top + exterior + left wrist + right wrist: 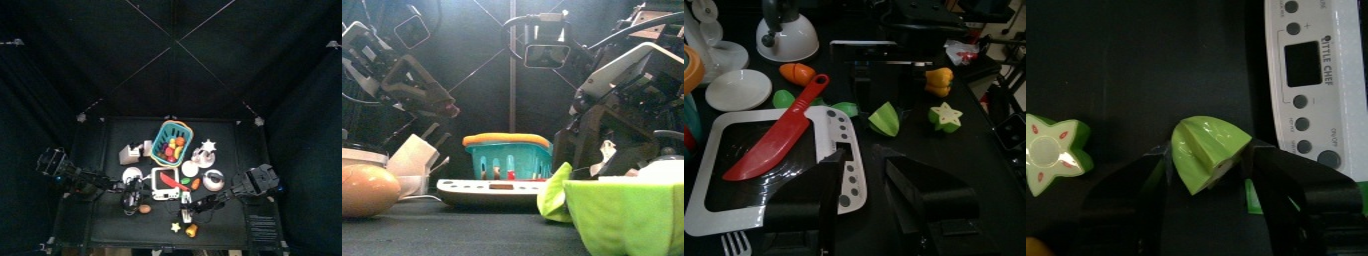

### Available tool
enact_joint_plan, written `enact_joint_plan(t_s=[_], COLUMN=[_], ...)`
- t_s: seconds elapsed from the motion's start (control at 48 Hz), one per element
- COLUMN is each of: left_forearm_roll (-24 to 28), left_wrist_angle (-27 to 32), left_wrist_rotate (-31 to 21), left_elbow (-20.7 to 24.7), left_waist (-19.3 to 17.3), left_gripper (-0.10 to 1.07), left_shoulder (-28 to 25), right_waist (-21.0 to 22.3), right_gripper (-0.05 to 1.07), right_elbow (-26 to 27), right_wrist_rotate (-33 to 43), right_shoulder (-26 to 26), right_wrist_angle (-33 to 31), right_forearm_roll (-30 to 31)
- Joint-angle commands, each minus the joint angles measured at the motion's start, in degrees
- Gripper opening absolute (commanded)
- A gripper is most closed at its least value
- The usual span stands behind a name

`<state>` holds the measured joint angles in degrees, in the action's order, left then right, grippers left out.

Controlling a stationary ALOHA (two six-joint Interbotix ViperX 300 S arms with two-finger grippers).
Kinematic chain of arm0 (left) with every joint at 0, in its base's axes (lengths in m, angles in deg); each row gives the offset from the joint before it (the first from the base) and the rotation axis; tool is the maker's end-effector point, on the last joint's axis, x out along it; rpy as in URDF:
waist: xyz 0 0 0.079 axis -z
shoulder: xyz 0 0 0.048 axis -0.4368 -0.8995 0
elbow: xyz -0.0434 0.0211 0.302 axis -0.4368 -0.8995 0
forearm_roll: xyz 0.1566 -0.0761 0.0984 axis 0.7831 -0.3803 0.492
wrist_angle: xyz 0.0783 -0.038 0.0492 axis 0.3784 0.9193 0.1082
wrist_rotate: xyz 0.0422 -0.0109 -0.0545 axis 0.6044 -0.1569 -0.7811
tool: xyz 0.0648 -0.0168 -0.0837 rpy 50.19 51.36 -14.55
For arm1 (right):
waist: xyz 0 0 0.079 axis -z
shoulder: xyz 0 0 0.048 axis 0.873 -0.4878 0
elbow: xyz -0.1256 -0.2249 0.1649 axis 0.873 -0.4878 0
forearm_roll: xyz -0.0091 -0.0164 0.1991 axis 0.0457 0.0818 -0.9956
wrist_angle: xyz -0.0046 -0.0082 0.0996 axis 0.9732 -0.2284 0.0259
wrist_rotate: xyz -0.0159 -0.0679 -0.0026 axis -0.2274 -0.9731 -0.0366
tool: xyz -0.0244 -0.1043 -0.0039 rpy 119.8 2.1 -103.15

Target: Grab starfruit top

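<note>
The starfruit top (1207,150) is a green wedge lying on the black table. My right gripper (1209,178) stands low over it, one jaw to each side, open around it. The wedge also shows in the left wrist view (885,118). A star-shaped starfruit slice (1053,155) lies beside it, apart from the jaws, and shows in the left wrist view (947,117) too. In the top view the right gripper (189,207) reaches in near the table's front. My left gripper (869,190) is open and empty above the white toy board (724,190).
A red toy knife (775,140) lies on the white board, whose button panel (1313,80) is close beside the wedge. A teal basket (174,143) of fruit stands at the back. An orange piece (938,78), a white plate (738,88) and a kettle (788,38) lie around.
</note>
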<state>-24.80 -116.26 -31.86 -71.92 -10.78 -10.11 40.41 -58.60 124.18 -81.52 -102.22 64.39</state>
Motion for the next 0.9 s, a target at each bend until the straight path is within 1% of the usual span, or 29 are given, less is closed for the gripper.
enact_joint_plan(t_s=[0.0, 0.146, 0.229, 0.458, 0.875], left_forearm_roll=[0.00, 0.00, 0.00, 0.00, 0.00], left_wrist_angle=[-0.62, -0.62, -0.62, -0.62, -0.62], left_wrist_rotate=[0.00, 0.00, 0.00, 0.00, -0.09], left_elbow=[1.14, 1.23, 1.41, 1.67, 1.76], left_waist=[-0.18, -0.18, -0.18, -0.18, -0.09], left_gripper=[0.72, 0.72, 0.72, 0.72, 0.72], left_shoulder=[0.09, 0.09, 0.09, 0.09, 0.09], right_waist=[0.26, 0.44, 0.44, 0.62, 1.05], right_gripper=[0.73, 0.59, 0.56, 0.55, 0.55], right_elbow=[1.14, 1.05, 1.05, 0.97, 1.32], right_wrist_rotate=[0.09, 0.09, 0.09, 0.00, 0.00], right_shoulder=[1.05, 1.85, 2.90, 6.59, 7.03], right_wrist_angle=[0.09, -0.18, -0.97, -2.64, -2.72], right_forearm_roll=[0.09, 0.00, 0.00, 0.18, 0.44])
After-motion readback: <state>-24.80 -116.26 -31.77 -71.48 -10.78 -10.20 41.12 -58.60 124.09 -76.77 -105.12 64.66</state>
